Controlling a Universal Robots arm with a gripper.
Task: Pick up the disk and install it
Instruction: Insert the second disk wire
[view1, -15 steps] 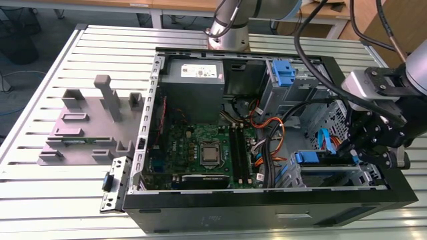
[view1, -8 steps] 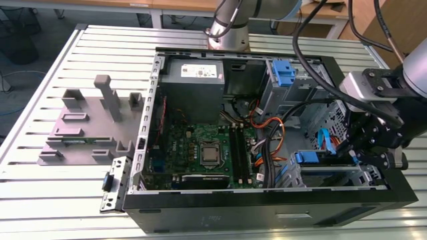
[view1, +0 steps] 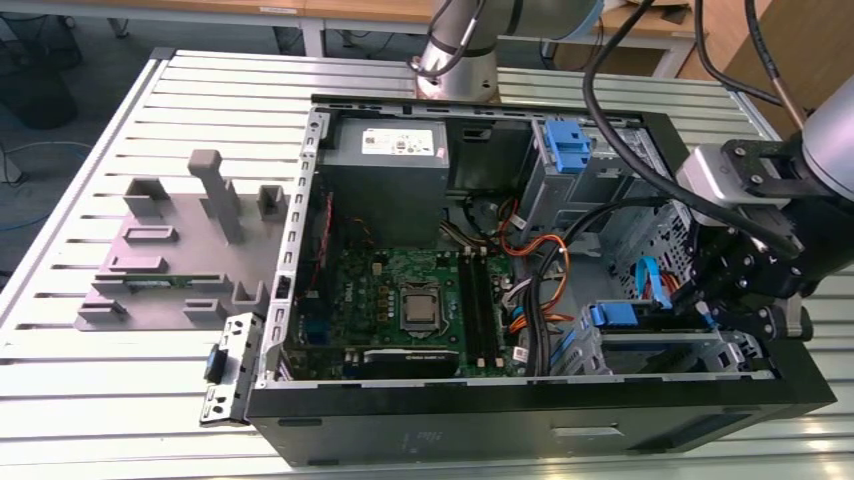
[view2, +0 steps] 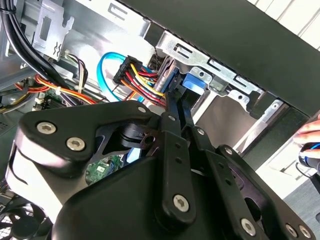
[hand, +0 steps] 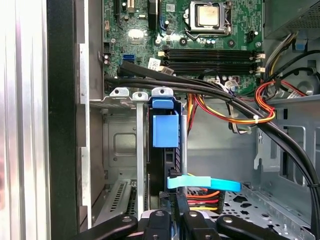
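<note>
The disk is sitting upright in the drive cage at the case's front corner, blue rail tab facing up, so it's looking seated or nearly so. The claw is hanging right at its rear end w/ fingers drawn close together on the connector area, prob gripping the cable plug; can't tell for sure what's pinched. Light-blue data cable and red/yellow power wires are running to that spot. Beyond, motherboard and PSU are lying inside the open PC case on the slatted counter.
</note>
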